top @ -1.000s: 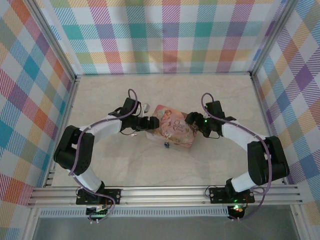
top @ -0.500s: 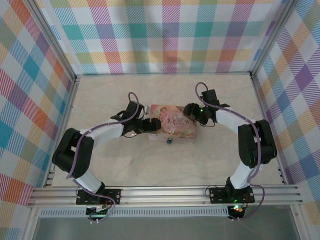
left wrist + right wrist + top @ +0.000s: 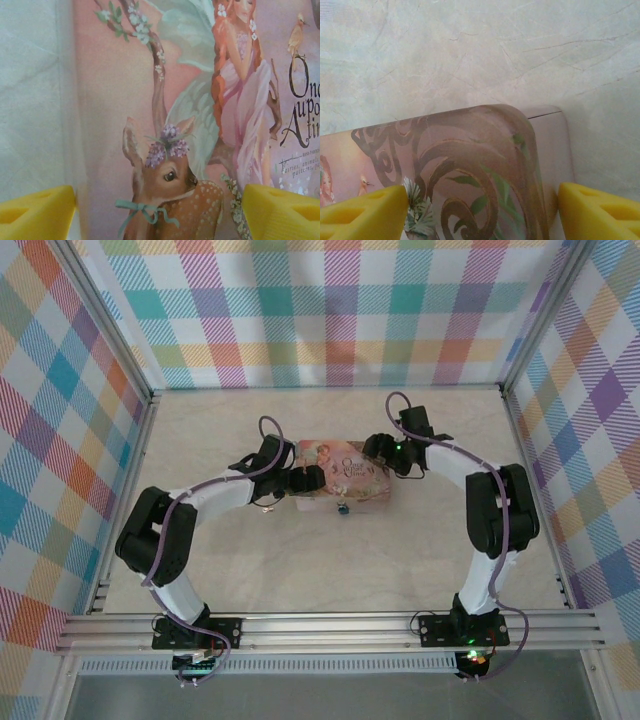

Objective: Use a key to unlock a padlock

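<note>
The tiny blue padlock (image 3: 343, 508) hangs at the front edge of the pink fairy-print tin (image 3: 345, 476). The small key lies on the table just left of the tin. My left gripper (image 3: 310, 481) is at the tin's left end, open. In the left wrist view its yellow fingertips (image 3: 35, 212) stand wide apart over the deer picture on the lid (image 3: 175, 125). My right gripper (image 3: 378, 452) is at the tin's back right corner, open. Its yellow fingertips (image 3: 597, 210) straddle that rounded corner (image 3: 520, 150) in the right wrist view.
The pale marble-look table (image 3: 250, 560) spreads around the tin, and its bare surface (image 3: 470, 50) shows beyond the tin's corner. Plaid walls (image 3: 320, 310) close the back and both sides. A metal rail (image 3: 320, 625) runs along the near edge.
The tin with its padlock has shifted toward the back of the table. The right gripper moved back with it, and the right arm folded in closer to the tin's far corner.
</note>
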Motion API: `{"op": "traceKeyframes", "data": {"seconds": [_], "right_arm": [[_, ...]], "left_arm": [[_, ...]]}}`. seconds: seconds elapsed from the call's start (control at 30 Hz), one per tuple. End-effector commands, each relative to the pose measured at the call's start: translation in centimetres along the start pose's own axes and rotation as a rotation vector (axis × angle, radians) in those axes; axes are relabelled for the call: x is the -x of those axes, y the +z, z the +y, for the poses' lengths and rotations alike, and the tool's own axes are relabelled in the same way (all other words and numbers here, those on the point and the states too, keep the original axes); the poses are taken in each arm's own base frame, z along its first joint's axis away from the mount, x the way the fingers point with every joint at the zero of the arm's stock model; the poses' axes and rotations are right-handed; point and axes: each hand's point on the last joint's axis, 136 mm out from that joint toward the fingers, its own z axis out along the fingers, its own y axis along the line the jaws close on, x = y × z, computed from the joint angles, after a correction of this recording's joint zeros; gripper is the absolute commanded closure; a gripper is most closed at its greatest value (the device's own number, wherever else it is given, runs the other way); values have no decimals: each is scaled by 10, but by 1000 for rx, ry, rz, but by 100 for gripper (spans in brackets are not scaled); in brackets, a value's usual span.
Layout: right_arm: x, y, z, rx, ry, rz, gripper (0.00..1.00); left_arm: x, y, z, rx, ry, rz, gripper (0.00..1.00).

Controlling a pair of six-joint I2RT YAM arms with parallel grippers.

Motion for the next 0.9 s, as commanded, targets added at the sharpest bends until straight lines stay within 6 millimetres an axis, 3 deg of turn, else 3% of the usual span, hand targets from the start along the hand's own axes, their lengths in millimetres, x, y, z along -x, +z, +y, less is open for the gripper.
{"op": "traceKeyframes", "data": {"seconds": [0.0, 0.13, 0.53, 0.63, 0.77, 0.87], "right_arm": [[-12, -1, 28, 102, -33, 69, 20], [-10, -2, 24, 95, -31, 64, 17], [-3, -36, 15, 38, -71, -6, 11], [-4, -45, 15, 33, -83, -18, 12], [-10, -53, 19, 53, -99, -12, 13], [-15, -57, 20, 64, -99, -4, 14]], "left_arm": [[19, -4, -27, -72, 21, -72, 11], [22, -14, -17, -21, 14, -109, 0], [37, -71, 17, 136, -32, -276, 0], [42, -80, 26, 87, -129, -275, 0], [47, -78, 35, -48, -272, -212, 0], [54, -79, 41, -187, -364, -260, 0]]}}
